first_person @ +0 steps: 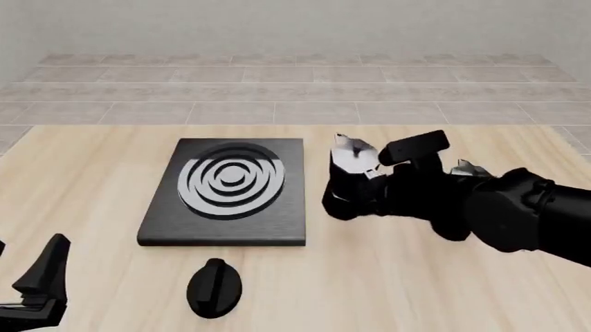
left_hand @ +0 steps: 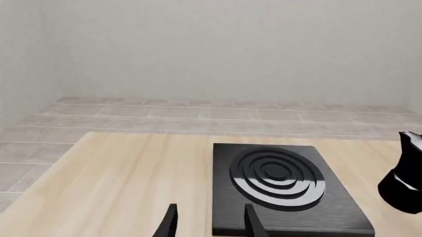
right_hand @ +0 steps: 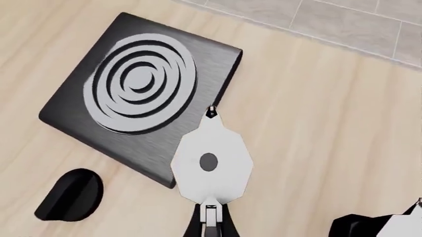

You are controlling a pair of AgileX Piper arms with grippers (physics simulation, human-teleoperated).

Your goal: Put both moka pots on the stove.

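Note:
The stove (first_person: 226, 187) lies left of the table's centre; it also shows in the left wrist view (left_hand: 283, 182) and the right wrist view (right_hand: 138, 98). One moka pot (first_person: 349, 181) is just off the stove's right edge, seen from above in the right wrist view (right_hand: 211, 163). My right gripper (first_person: 380, 188) is shut on its handle (right_hand: 209, 217). The second moka pot (first_person: 464, 168) is mostly hidden behind my right arm; part of it shows in the right wrist view (right_hand: 389, 224). My left gripper (first_person: 30, 259) is open and empty at the front left, short of the stove (left_hand: 209, 210).
A black oval knob (first_person: 214, 287) lies on the table in front of the stove, also in the right wrist view (right_hand: 69, 195). The table's far edge meets a tiled floor (first_person: 295, 90). The held pot shows at the left wrist view's edge (left_hand: 405, 173).

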